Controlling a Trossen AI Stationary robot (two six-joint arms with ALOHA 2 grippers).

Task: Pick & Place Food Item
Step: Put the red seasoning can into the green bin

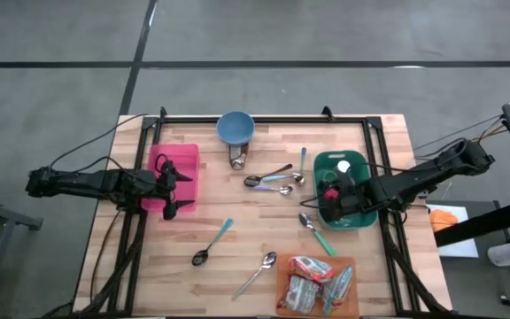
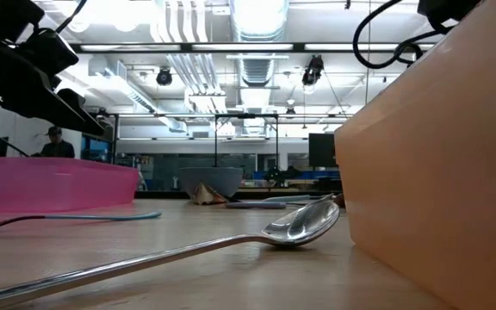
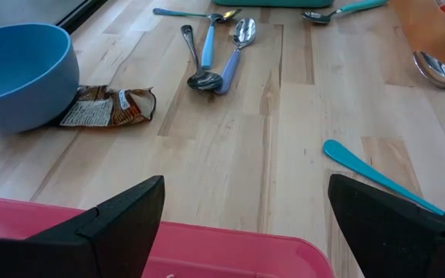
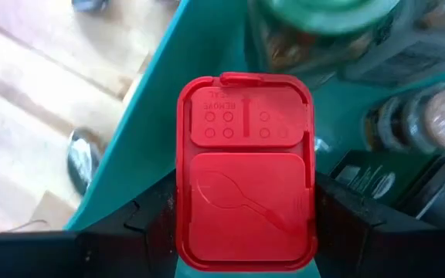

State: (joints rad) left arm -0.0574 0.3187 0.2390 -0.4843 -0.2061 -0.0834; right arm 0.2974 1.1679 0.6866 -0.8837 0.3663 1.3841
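A jar with a flat red flip-top lid [image 4: 246,170] sits between the fingers of my right gripper [image 4: 246,224], which is shut on it at the near left corner of the green bin [image 1: 354,165]. In the high view my right gripper [image 1: 333,197] is inside that bin. More jars [image 4: 408,116] lie in the bin beside it. My left gripper [image 1: 177,188] hangs open over the right rim of the pink bin [image 1: 175,158]; nothing is between its fingers [image 3: 122,220]. My right gripper pinches the red-lidded jar between its two fingers, one on each long side of the lid [image 4: 185,232]. The fingers come steeply from above. The lid faces up toward the wrist; the lid hides whether the jar's base rests on the bin's floor.
A blue bowl [image 1: 235,128] stands at the far edge with a brown snack wrapper [image 3: 107,106] against it. Several spoons [image 1: 271,180] lie around the table's middle. An orange tray [image 1: 283,285] with snack packets sits at the near right.
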